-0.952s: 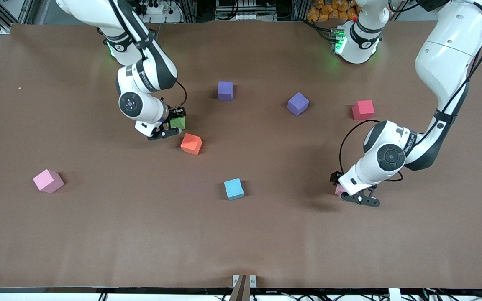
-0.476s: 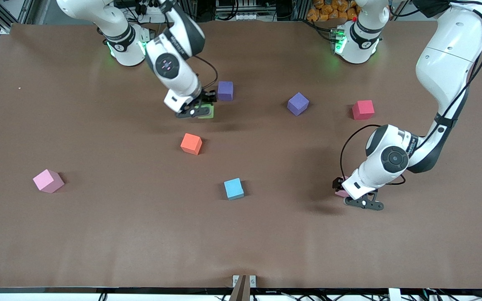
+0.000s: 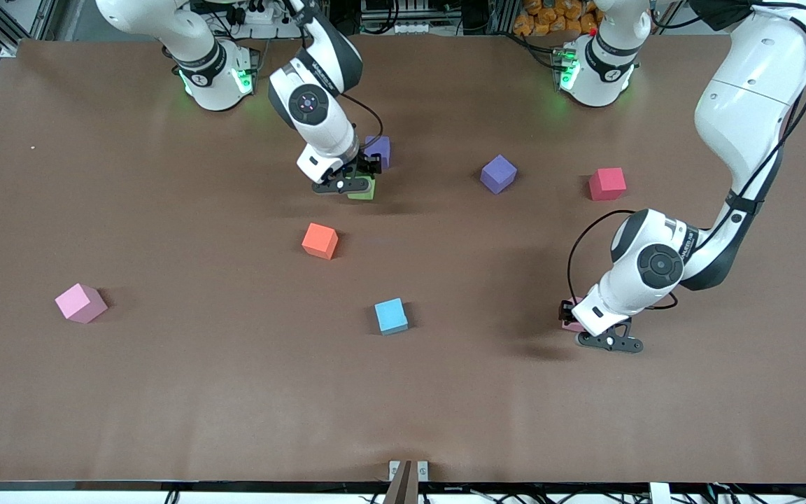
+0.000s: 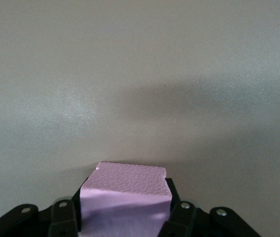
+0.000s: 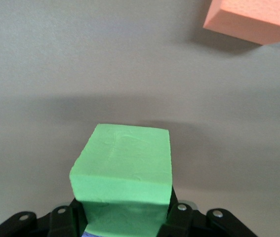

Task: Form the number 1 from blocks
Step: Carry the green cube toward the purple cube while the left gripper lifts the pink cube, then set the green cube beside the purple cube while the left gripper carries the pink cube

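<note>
Right gripper [image 3: 355, 183] from the front: clamped on the green block [image 3: 363, 190], just beside one purple block [image 3: 380, 150], toward the table's [image 3: 165, 392] robot-side edge; I'd say starting the 1's column. Left gripper [image 3: 595, 329] pinches a pink block [image 3: 569, 324].

Left wrist: pink block [image 4: 126, 197] squeezed between fingers [image 4: 63, 215].

Right wrist: green block [image 5: 125, 165] gripped, orange block [image 5: 256, 17] near. No writing readable.

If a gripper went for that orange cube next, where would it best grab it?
Probably from straight above, closing on two opposite side faces. The orange cube sits flat on the table with nothing touching it, so all four sides are free. It is turned at an angle to the table's edges, so the fingers would need to turn to meet flat faces rather than corners.
</note>
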### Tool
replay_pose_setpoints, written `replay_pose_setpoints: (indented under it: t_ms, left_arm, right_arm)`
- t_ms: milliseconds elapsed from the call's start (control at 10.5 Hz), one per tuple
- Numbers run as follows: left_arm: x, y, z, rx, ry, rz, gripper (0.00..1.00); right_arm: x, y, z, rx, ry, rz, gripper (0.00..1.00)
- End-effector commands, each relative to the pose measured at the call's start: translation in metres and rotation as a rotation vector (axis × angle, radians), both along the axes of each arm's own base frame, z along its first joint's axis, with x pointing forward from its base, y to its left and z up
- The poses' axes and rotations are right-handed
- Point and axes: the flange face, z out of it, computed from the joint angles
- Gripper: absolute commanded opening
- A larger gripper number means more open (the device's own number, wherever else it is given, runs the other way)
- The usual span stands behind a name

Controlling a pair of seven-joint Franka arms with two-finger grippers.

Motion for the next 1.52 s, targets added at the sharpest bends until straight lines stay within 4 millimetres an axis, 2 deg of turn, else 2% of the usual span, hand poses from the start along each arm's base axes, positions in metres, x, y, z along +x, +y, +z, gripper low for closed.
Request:
replay_pose_setpoints:
  t_ms: [0, 190, 476, 667, 857, 1048, 1143, 1333, 1429]
  left_arm:
    - [0.006, -0.002, 0.005, -0.011, -0.019, 0.039, 0.0]
    - [0.004, -0.008, 0.008, -0.01, -0.018, 0.066, 0.0]
    - [-0.007, -0.045, 0.016, 0.004, -0.003, 0.107, 0.0]
    - [-0.019, -0.079, 0.024, 0.011, 0.009, 0.137, 0.0]
    - [-0.039, -0.127, 0.035, 0.029, 0.018, 0.178, 0.0]
    - [-0.053, -0.16, 0.042, 0.029, 0.012, 0.203, 0.0]
    - [-0.061, -0.172, 0.043, 0.047, 0.023, 0.205, 0.0]
    - [-0.068, -0.194, 0.052, 0.055, 0.023, 0.224, 0.0]
    - [-0.07, -0.199, 0.053, 0.054, 0.022, 0.238, 0.0]
  right_arm:
    - [-0.004, 0.015, -0.012, -0.01, 0.014, -0.012, 0.6]
    - [-0.018, 0.024, -0.021, -0.022, 0.026, 0.022, 0.61]
    - [-0.03, 0.035, -0.025, -0.025, 0.029, 0.042, 0.61]
    - [-0.037, 0.04, -0.027, -0.028, 0.031, 0.056, 0.61]
    - [-0.043, 0.042, -0.032, -0.035, 0.039, 0.066, 0.62]
    - [-0.043, 0.043, -0.032, -0.035, 0.04, 0.068, 0.63]
    - [-0.044, 0.043, -0.034, -0.038, 0.041, 0.071, 0.68]
    - [-0.041, 0.041, -0.03, -0.034, 0.041, 0.063, 1.0]
    - [-0.035, 0.038, -0.023, -0.028, 0.038, 0.052, 1.0]
